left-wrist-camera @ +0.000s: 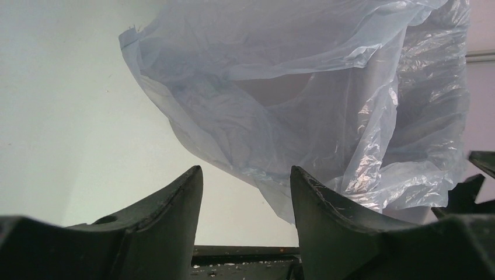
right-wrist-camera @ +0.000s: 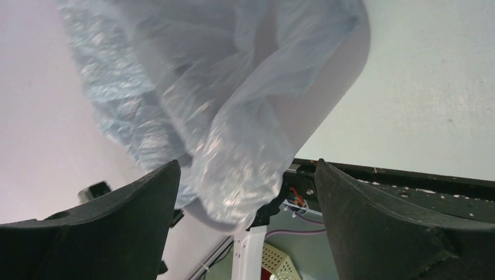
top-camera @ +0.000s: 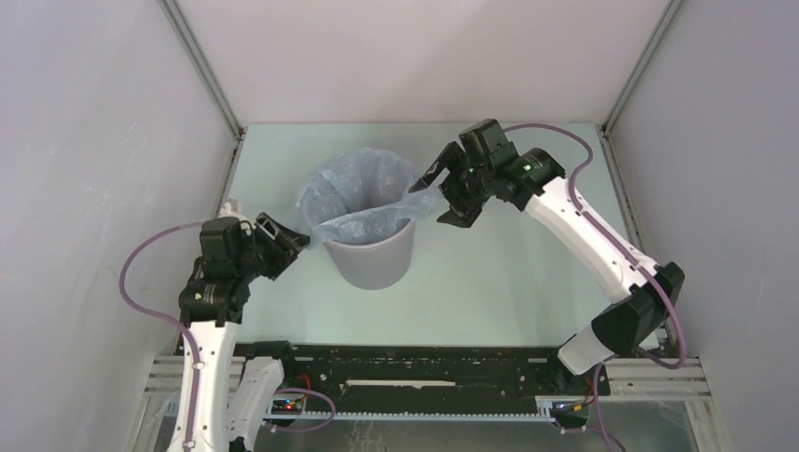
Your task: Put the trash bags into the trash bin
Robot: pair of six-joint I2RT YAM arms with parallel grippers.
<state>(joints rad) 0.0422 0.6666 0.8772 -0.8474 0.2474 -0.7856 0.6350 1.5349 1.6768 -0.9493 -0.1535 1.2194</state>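
Pale trash bag [top-camera: 358, 188] lines trash bin [top-camera: 377, 259], mouth above rim. Right end effector [top-camera: 426, 202] apart, film between fingers, nearer; left end effector [top-camera: 287, 235] apart, just left of bag.

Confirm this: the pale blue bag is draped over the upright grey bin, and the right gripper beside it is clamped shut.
Wrong on one point: the right gripper is open, not shut; the right wrist view shows its jaws wide apart. The pale blue bag is indeed draped over the upright grey bin.
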